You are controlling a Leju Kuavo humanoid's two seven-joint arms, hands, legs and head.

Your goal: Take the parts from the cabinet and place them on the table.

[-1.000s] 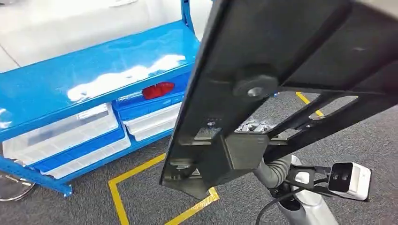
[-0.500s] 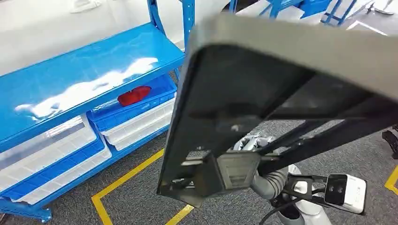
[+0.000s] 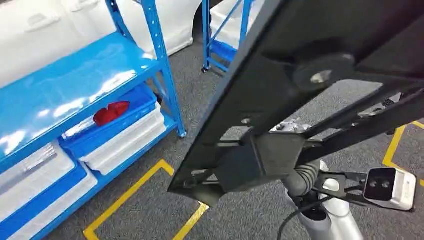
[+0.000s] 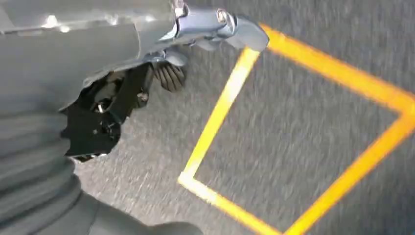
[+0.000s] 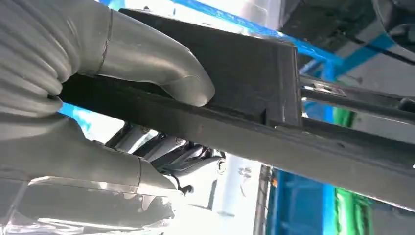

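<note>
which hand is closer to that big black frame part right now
Right. The right hand grips the black frame part along its edge. The left hand hangs over the grey floor, touching no part.

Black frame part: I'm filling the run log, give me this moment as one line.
phase: carrying | right hand: grips black frame part | left hand: holds nothing | blue shelf: at left | table: unseen

Bright light from above is seen as white glare on the blue shelf [image 3: 65, 85] at the left of the head view. The black frame [image 3: 300, 75], close to the camera, is dark and soft. The yellow floor tape [image 4: 220, 112] is smeared by blur. White glare is seen behind the frame in the right wrist view.
</note>
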